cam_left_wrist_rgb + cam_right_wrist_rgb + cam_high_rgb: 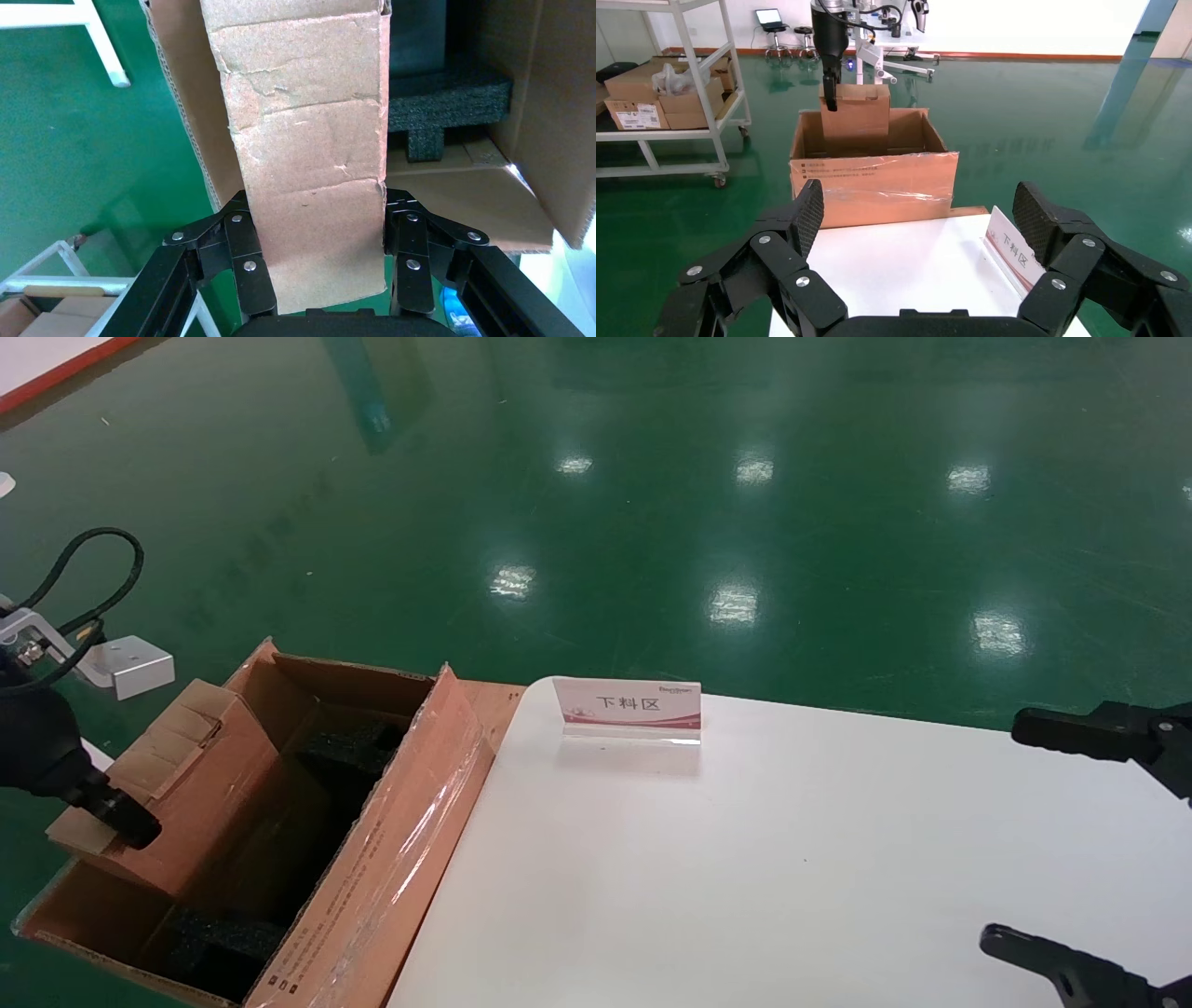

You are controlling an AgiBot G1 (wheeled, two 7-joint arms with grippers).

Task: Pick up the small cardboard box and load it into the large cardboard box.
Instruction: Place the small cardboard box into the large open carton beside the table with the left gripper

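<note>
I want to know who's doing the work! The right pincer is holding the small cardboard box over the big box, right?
Not quite: the left pincer holds the small cardboard box over the large cardboard box, as the left wrist view shows. The right pincer hangs open over the white table, holding nothing.

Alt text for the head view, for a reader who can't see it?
The left claw holds the small cardboard box partly inside the large cardboard box, which stands beside a white table. A small sign stands on the table; the right claw hangs open at the right edge.
</note>
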